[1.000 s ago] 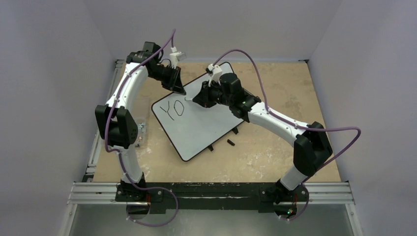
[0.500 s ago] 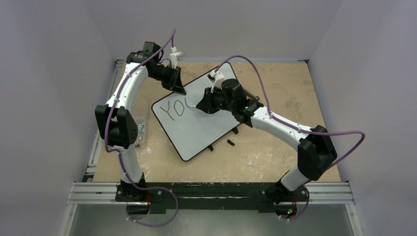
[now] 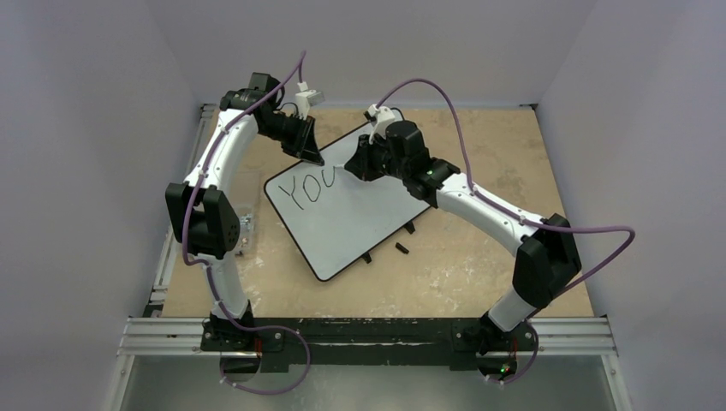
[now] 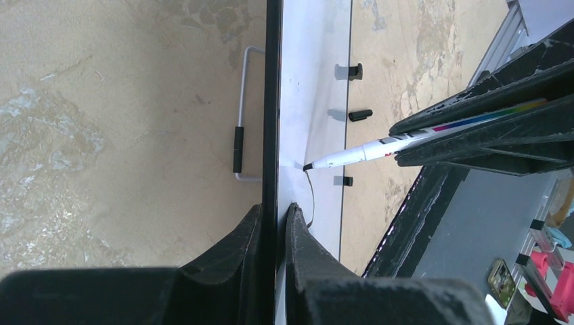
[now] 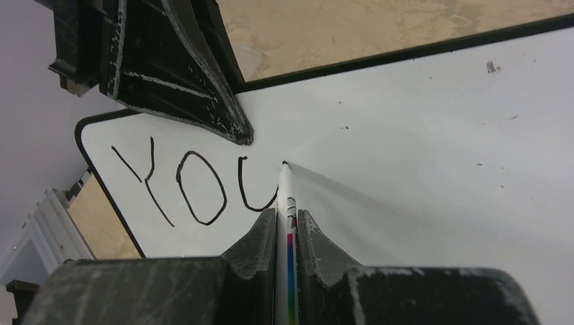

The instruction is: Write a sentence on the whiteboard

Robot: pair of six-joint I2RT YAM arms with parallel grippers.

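- The whiteboard is propped up on the table at an angle. It has to stay put while the pen drags on it, so the grip on its far-left edge should stay firm and not twist.
- The left gripper is clamped on the whiteboard's black frame, one finger above it and one below. That looks like enough of a brace.
- The right gripper is closed tight on the marker and hangs over the whiteboard's far-left part, just beside the left gripper.
- The marker leans low, its tip on the white surface. Light, even pressure should keep the line unbroken — too much would likely push the whiteboard against its clamp.
- The sentence reads "YOU" so far, along the whiteboard's far-left edge. The step in hand seems to be closing the U's right stroke; after that comes a clean lift and a gap before the next word.
- The lettering sits just left of the right gripper's fingers, the U touching the marker tip — and the whiteboard to their right is blank.
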